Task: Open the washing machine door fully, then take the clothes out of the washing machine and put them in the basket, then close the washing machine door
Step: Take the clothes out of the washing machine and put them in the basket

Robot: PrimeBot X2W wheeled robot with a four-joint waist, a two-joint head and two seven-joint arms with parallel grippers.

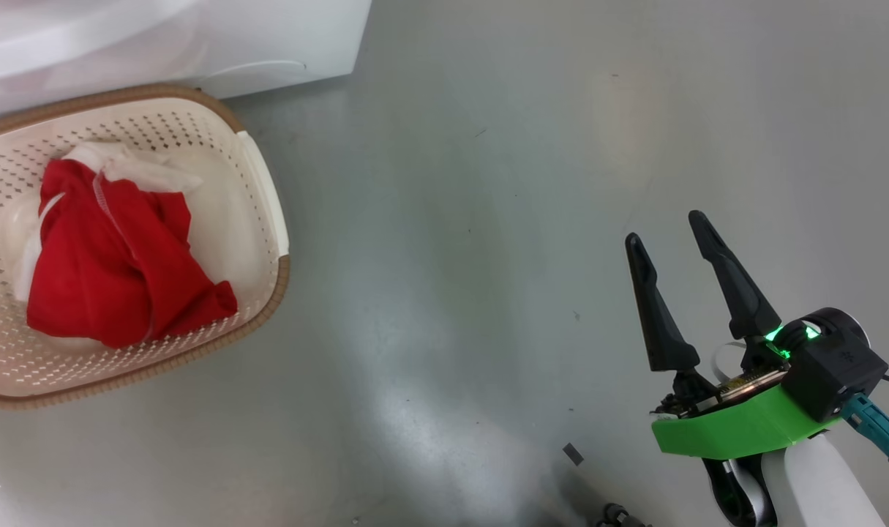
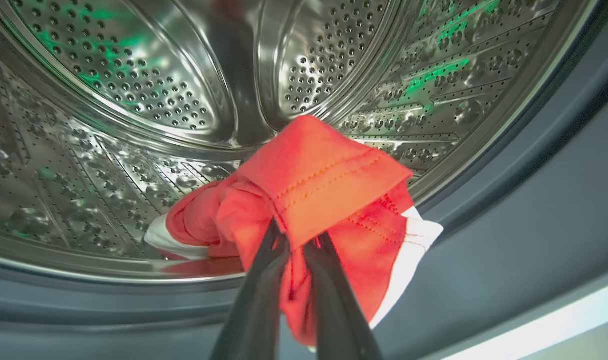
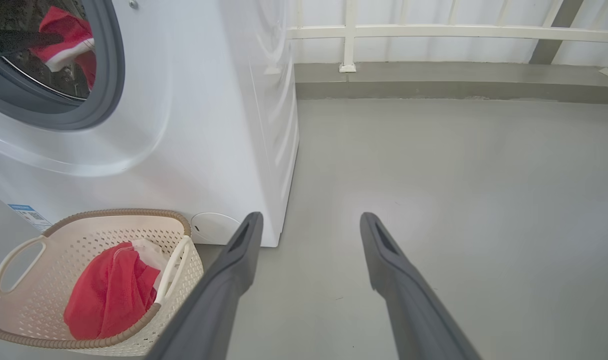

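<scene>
One red garment (image 2: 324,175), nipped in left pincer (image 2: 298,239)

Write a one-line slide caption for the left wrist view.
Left end effector shut on a red garment at the front lip of the washing machine's steel drum.

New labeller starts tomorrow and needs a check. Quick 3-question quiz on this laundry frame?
1. True or false: the left hand is shut on a red garment at the drum mouth.
2. Where does the other red garment lie? A on the floor; B in the basket; C inside the drum.
3. Fill in: the right hand has its jaws ____.
Key: 1 true; 2 B; 3 open.
</scene>
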